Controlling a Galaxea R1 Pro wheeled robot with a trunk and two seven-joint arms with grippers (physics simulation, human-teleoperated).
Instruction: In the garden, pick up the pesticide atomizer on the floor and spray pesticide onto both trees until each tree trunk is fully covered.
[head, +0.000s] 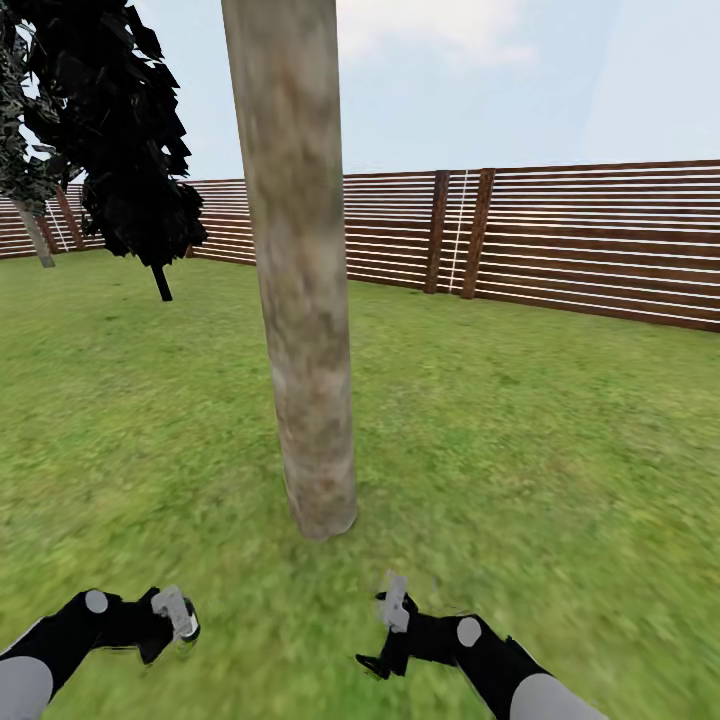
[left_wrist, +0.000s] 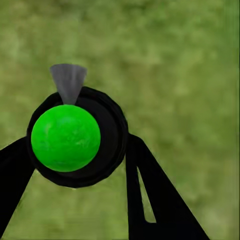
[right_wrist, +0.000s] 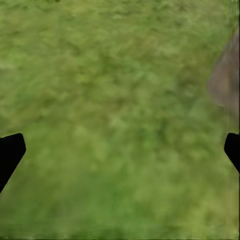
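Note:
A thick mottled grey-brown tree trunk (head: 300, 280) rises from the lawn straight ahead, its base just beyond both grippers. In the left wrist view the pesticide atomizer (left_wrist: 65, 137) is seen end on: a dark round body with a bright green top and a grey cone at its rim. My left gripper (left_wrist: 75, 180) is shut on it, a black finger on each side. In the head view that gripper (head: 172, 615) sits low left of the trunk. My right gripper (head: 383, 632) is open over bare grass, right of the trunk's base. A second trunk (head: 36, 236) stands far left.
A narrow black-leaved tree (head: 130, 130) with a thin dark stem stands at the back left. The brown slat fence (head: 560, 240) runs across the back. Grass (head: 560, 450) spreads on every side. The near trunk's base (right_wrist: 227, 80) shows at the right wrist view's edge.

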